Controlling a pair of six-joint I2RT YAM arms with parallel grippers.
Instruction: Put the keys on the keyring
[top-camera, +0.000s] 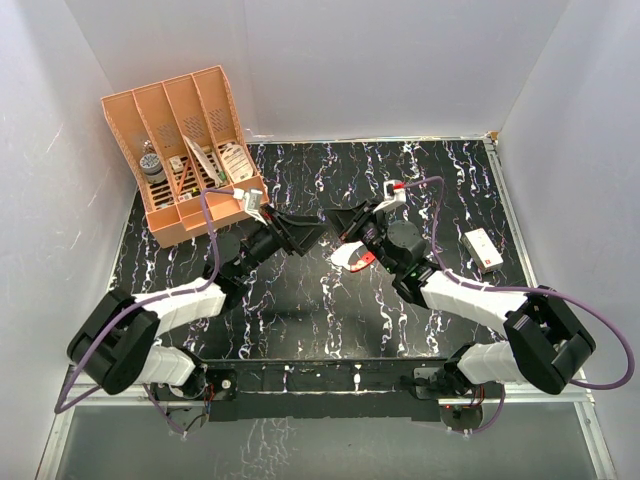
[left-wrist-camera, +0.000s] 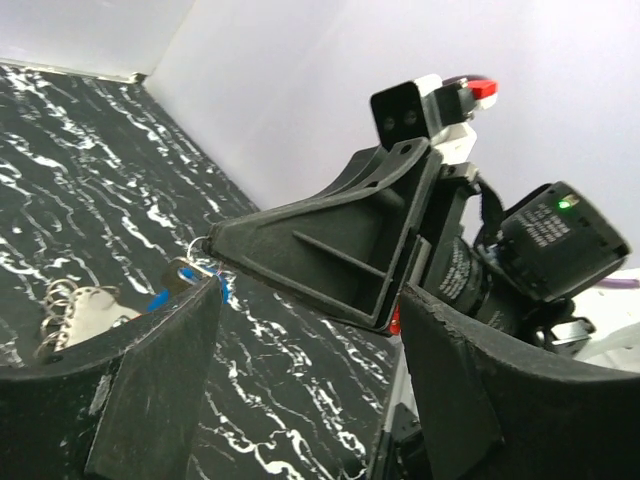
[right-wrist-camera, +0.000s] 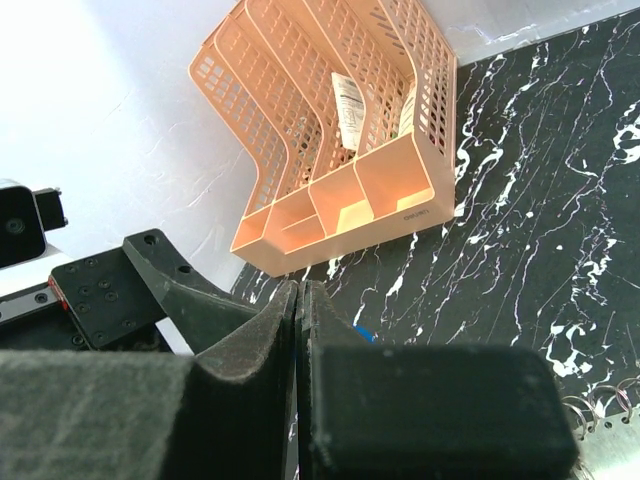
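Observation:
My right gripper (top-camera: 338, 220) (right-wrist-camera: 303, 290) hangs shut over the middle of the black marbled table. In the left wrist view its tip (left-wrist-camera: 207, 248) meets a small silver loop, and the blue-headed key (left-wrist-camera: 222, 288) hangs just under it. A sliver of that blue head (right-wrist-camera: 365, 335) peeks out beside the right finger. The keyring is that silver loop at the right gripper's tip. My left gripper (top-camera: 312, 228) (left-wrist-camera: 310, 300) faces the right one, jaws wide open and empty.
An orange mesh desk organiser (top-camera: 185, 150) (right-wrist-camera: 340, 150) stands at the back left with items in it. A small white box (top-camera: 483, 247) lies at the right. A bunch of silver rings with a tag (left-wrist-camera: 60, 300) rests on the table. White walls close in the table.

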